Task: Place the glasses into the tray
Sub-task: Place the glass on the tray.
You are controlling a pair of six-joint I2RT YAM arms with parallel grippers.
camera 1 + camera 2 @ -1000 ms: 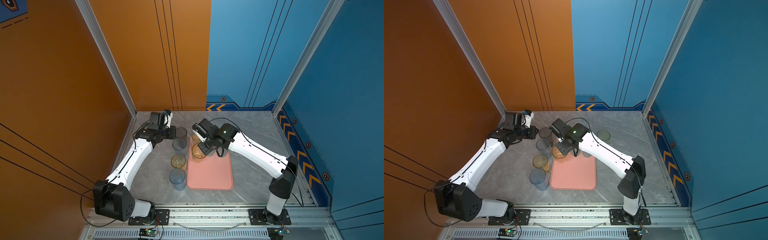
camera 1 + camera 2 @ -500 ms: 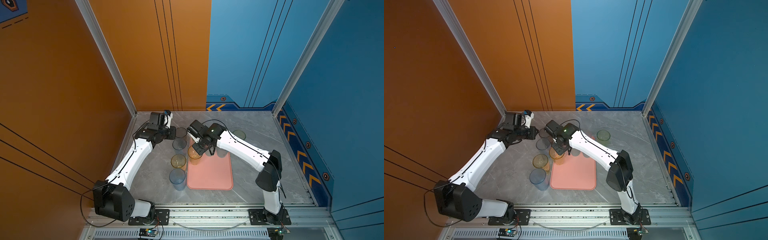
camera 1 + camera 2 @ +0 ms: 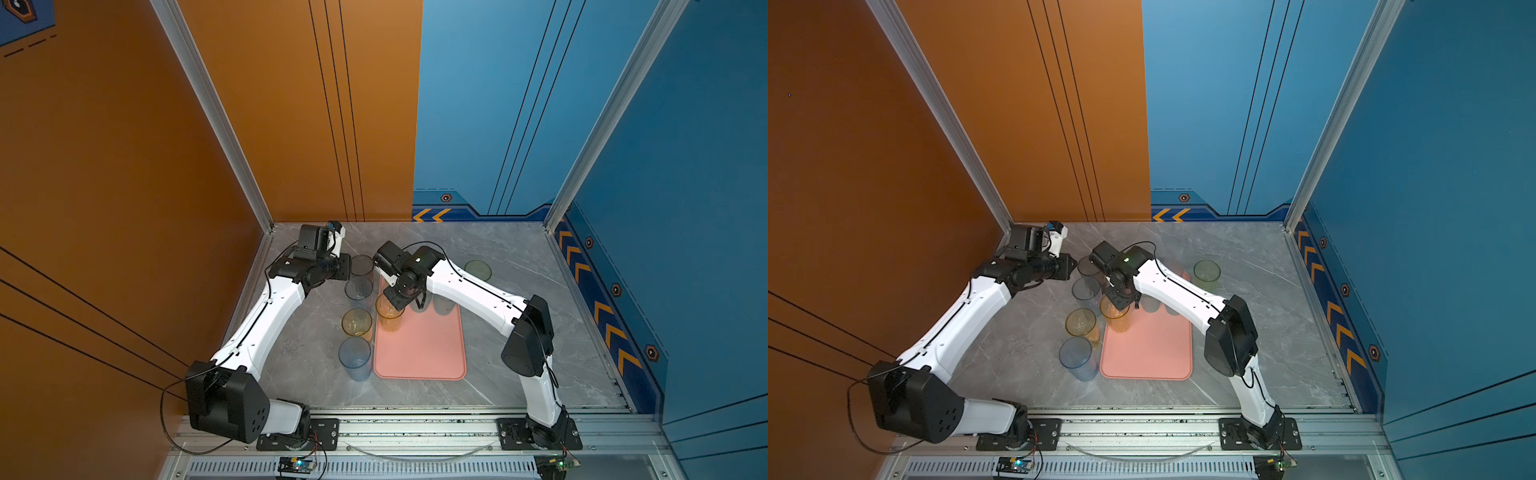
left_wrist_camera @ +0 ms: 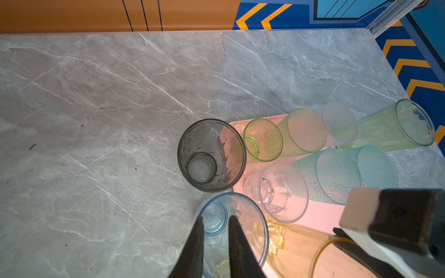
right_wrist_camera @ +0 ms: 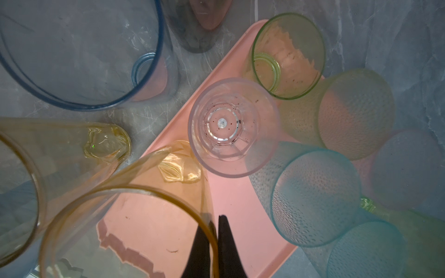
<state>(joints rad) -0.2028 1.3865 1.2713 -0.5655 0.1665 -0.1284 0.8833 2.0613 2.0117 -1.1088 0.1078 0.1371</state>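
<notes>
Right claw (image 5: pixel 215 222) clamps my amber glass (image 5: pixel 134 192) by the rim at the tray (image 5: pixel 240 211) edge; my left claw (image 4: pixel 216 217) stands slightly apart above the blue glass (image 4: pixel 250 216), seemingly gripping nothing.

I'm driving this rig inside a purpose-built robotics lab cell. It is boxed in by smooth orange wall panels (image 3: pixel 124 166) and blue wall panels (image 3: pixel 498 104) printed with yellow chevron stripes (image 4: pixel 409 63), framed by silver aluminium corner posts (image 3: pixel 214 112). A grey marble-patterned tabletop (image 3: pixel 519 257) meets a slotted metal mounting rail (image 3: pixel 415 432) with a bare green circuit board (image 3: pixel 297 464).
</notes>
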